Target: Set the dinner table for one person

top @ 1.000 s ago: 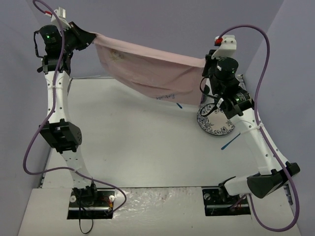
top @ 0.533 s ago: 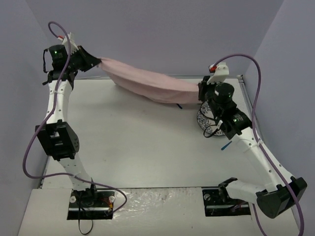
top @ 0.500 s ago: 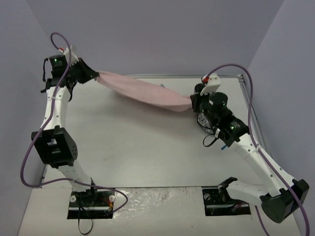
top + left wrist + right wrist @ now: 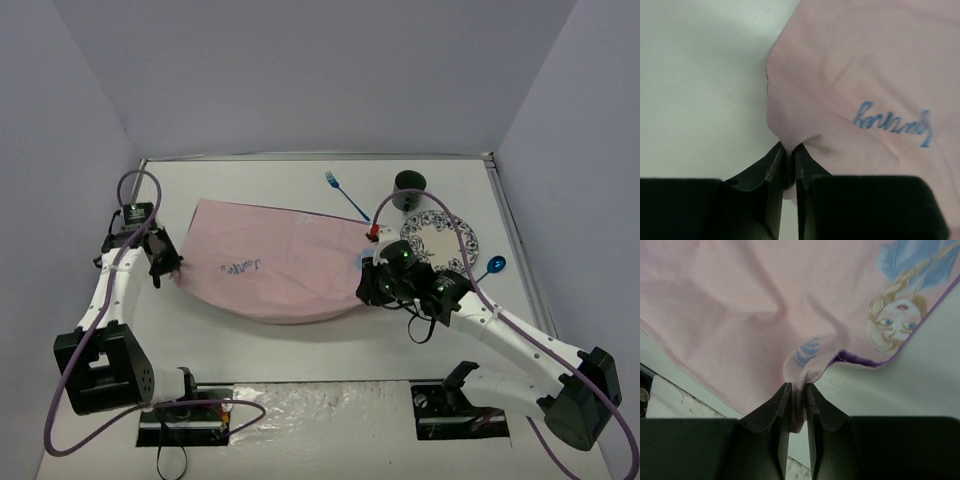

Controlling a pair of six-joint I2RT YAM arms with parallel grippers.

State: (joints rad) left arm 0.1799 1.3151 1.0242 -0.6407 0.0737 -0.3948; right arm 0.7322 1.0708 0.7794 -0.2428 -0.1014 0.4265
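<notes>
Lowered from mid-air, the pink cloth now lies only partly on the dinner table, with the left gripper at its left edge and the right gripper at its right. Left wrist: jaws pinch a cloth fold, white tabletop alongside. Right wrist: jaws clamp the cloth near its purple hem, well above the tabletop.

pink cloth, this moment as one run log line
pink cloth partly laid on dinner table | left gripper shut on left edge | right gripper shut on right edge | plate right of cloth
</notes>
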